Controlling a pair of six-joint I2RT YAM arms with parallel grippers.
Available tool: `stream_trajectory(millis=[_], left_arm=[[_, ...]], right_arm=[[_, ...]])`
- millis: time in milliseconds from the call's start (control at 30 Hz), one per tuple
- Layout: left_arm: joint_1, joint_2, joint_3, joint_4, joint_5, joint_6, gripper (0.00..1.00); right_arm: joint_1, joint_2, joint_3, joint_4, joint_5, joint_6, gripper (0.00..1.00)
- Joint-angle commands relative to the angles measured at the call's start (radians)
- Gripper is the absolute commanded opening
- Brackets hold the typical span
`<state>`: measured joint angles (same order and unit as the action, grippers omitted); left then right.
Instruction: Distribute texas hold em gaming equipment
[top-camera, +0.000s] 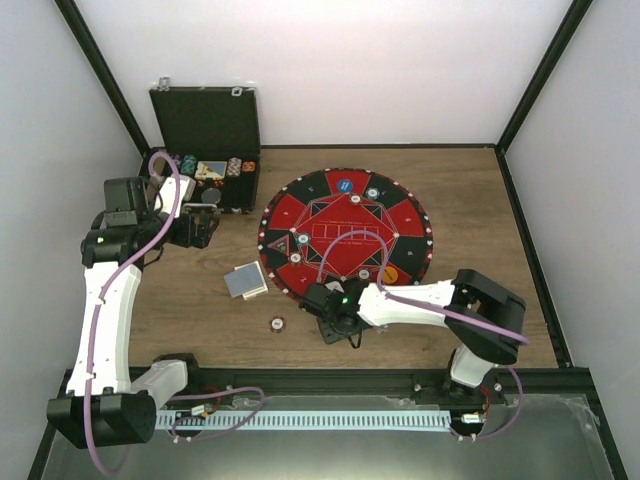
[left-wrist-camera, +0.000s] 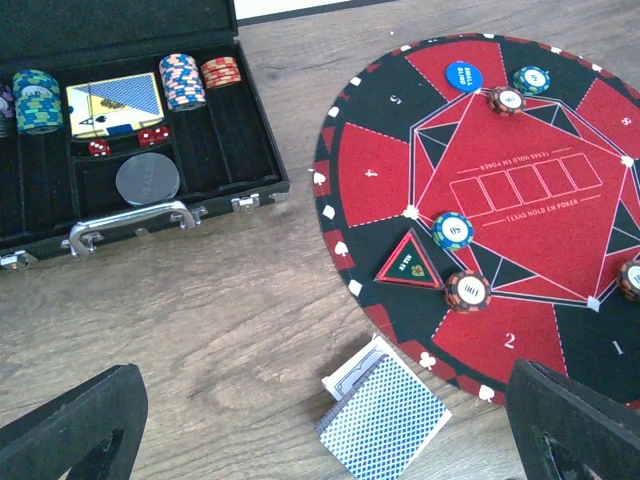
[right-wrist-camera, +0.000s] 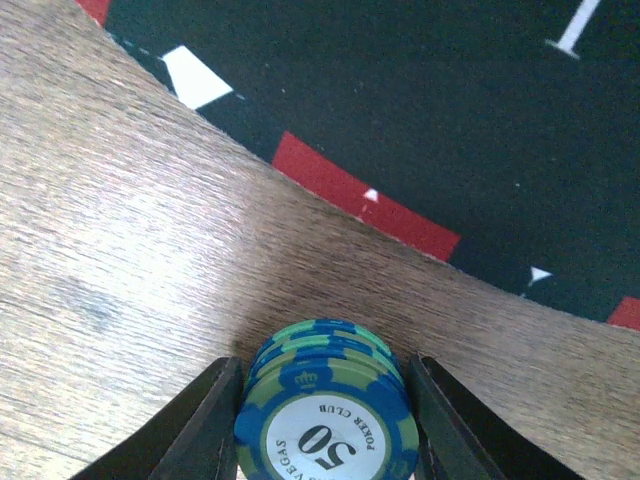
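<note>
1. The right arm (top-camera: 420, 297) reaches from its base at the lower right of the top view, elbow raised. Its white forearm lies low across the table (top-camera: 480, 190) toward the left, and the wrist bends down at the lower rim of the round poker mat (top-camera: 345, 235).
2. The right gripper (top-camera: 332, 308) points down at bare wood just off that rim.
3. In the right wrist view its black fingers (right-wrist-camera: 205, 430) stand on either side of a short stack of blue-and-green chips (right-wrist-camera: 325, 425) whose top chip reads 50. Each finger is right against the stack's edge, gripping it. The stack sits on the wood, near the mat's border.
4. The left arm (top-camera: 110, 300) rises from the lower left of the top view and folds over toward the right. This puts the left gripper (top-camera: 200, 228) just in front of the open black case (top-camera: 205, 125).
5. The left jaws are wide apart with nothing between them; the fingers (left-wrist-camera: 70, 430) show at the bottom corners of the left wrist view.
6. A small pile of cards (left-wrist-camera: 385, 420) lies on the wood between case and mat, with a blue-patterned back on top and a white face peeking out at its upper left.
7. A lone chip (top-camera: 277, 323) lies on the table below the cards in the top view, apart from the mat.
8. On the mat, a blue disc (left-wrist-camera: 463, 75) sits near the top and an orange disc (top-camera: 389, 273) at the lower right, with single chips spread around the red centre.
9. The case holds chip stacks (left-wrist-camera: 182, 80), a boxed deck (left-wrist-camera: 115, 103) and red dice (left-wrist-camera: 153, 135).
</note>
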<state>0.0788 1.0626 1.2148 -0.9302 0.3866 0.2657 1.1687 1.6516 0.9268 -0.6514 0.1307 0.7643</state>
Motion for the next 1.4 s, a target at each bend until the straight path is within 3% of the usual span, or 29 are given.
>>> stream_trajectory(millis=[0,467,600,767,933,1167,1367], left_arm=[[0.005,-0.015,-0.007,-0.003,0.015,-0.004,1.0],[0.006,-0.011,0.016,-0.016,0.016,-0.004,1.0],[0.006,-0.012,0.026,-0.022,0.013,-0.002,1.0],[0.005,-0.013,0.036,-0.027,0.013,-0.001,1.0],[0.005,-0.011,0.039,-0.029,0.017,-0.001,1.0],[0.006,-0.011,0.05,-0.036,0.011,0.003,1.0],[0.005,-0.012,0.051,-0.033,0.012,0.004,1.0]], right_arm=[[0.011,-0.033,0.045,-0.058,0.016,-0.008,0.39],[-0.027,-0.104,0.142,-0.153,0.07,-0.075,0.39],[-0.127,-0.124,0.161,-0.166,0.101,-0.138,0.39],[-0.337,-0.144,0.17,-0.118,0.112,-0.262,0.39],[-0.527,-0.069,0.204,-0.042,0.106,-0.368,0.39],[-0.666,0.103,0.251,0.06,0.055,-0.422,0.38],[-0.679,0.19,0.287,0.081,0.025,-0.425,0.38]])
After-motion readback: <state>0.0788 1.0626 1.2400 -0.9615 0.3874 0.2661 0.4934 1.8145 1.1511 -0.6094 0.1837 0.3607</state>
